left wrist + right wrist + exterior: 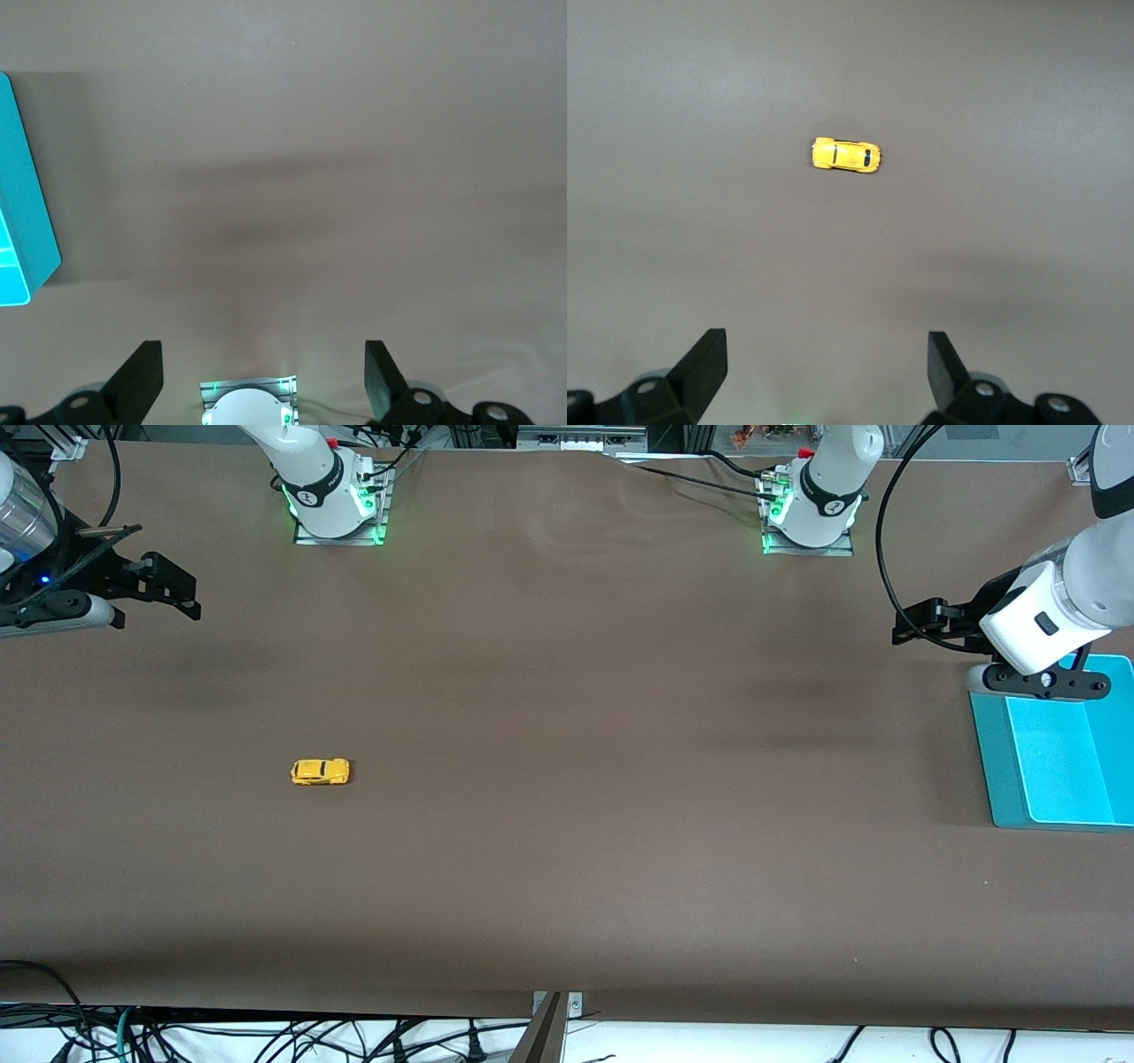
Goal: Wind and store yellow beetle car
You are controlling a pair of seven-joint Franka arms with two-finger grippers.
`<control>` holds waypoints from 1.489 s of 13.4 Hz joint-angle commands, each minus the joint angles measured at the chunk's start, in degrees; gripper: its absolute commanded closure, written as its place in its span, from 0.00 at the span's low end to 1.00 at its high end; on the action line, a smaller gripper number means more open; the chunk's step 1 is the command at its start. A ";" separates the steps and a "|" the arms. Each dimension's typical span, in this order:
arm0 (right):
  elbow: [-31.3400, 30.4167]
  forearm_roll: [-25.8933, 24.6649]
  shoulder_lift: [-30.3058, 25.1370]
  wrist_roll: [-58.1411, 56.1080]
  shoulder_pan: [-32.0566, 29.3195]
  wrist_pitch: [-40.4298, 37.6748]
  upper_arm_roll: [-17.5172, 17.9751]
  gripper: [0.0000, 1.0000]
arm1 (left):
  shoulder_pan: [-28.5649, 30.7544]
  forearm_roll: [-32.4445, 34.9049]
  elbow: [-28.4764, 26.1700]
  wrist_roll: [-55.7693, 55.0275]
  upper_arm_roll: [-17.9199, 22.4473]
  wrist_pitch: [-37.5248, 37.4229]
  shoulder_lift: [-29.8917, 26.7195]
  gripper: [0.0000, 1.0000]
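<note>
Yellow beetle car (320,771) is sitting on its wheels on the brown bench (567,850), toward the right arm's end and well apart from every edge, with open bench all round it. We are seeing it lying lengthwise along the bench, and our right wrist view is showing its rounded yellow roof and dark windows (846,155) from above.

We are holding our right hand (168,589) up over the bench near the right arm's end edge, waiting, with its two dark fingers (704,367) standing wide apart and gripping nothing; the car is lying well apart from them.

We are keeping our left hand (921,622) over the bench at the left arm's end, just beside the turquoise tray (992,771), and it too is waiting. Its fingers (142,376) are spread wide and are holding nothing. The tray is resting at the left arm's end edge of the bench, and one turquoise corner of it (27,230) is showing in our left wrist view.
</note>
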 commanded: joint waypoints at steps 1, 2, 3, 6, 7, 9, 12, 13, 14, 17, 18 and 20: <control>0.15 -1.02 -0.30 1.03 0.86 -1.13 -0.59 0.00 | 0.32 -1.25 1.62 0.44 -0.16 -0.35 0.67 0.00; -0.11 -1.02 -0.65 1.03 0.86 -1.04 -0.59 0.00 | 0.32 -1.25 1.62 0.44 -0.08 -0.35 0.67 0.00; -0.29 -1.11 -0.83 1.03 0.86 -1.04 -0.59 0.00 | 0.41 -1.16 1.62 0.44 -0.07 -0.35 0.67 0.00; -0.29 -1.11 -0.92 1.03 0.86 -1.04 -0.59 0.00 | 0.41 -1.16 1.62 0.35 -0.07 -0.35 0.67 0.00; -0.29 -1.20 -0.92 1.03 0.86 -1.04 -0.59 0.00 | 0.32 -1.16 1.62 0.35 -0.16 -0.35 0.67 0.00; -0.29 -1.20 -1.01 1.03 0.86 -1.13 -0.59 0.00 | 0.32 -1.16 1.62 0.35 -0.16 -0.35 0.67 0.00; -0.64 -1.20 -1.18 1.03 0.86 -1.04 -0.59 0.00 | 0.32 -1.07 1.62 0.35 -0.16 -0.35 0.67 0.00; -0.64 -1.20 -1.18 1.03 0.86 -1.04 -0.59 0.00 | 0.32 -1.07 1.62 0.35 -0.16 -0.35 0.67 0.00; -0.64 -1.20 -1.18 0.94 0.86 -1.13 -0.59 0.00 | 0.32 -1.07 1.62 0.35 -0.08 -0.35 0.67 0.00; -0.64 -1.20 -1.18 0.94 0.86 -1.13 -0.59 0.00 | 0.32 -1.16 1.62 0.35 -0.16 -0.35 0.67 0.00; -0.64 -1.20 -1.18 0.94 0.86 -1.04 -0.59 0.00 | 0.32 -1.16 1.62 0.35 -0.08 -0.35 0.67 0.00; -0.64 -1.20 -1.18 0.94 0.86 -1.13 -0.59 0.00 | 0.32 -1.16 1.62 0.35 -0.08 -0.35 0.67 0.00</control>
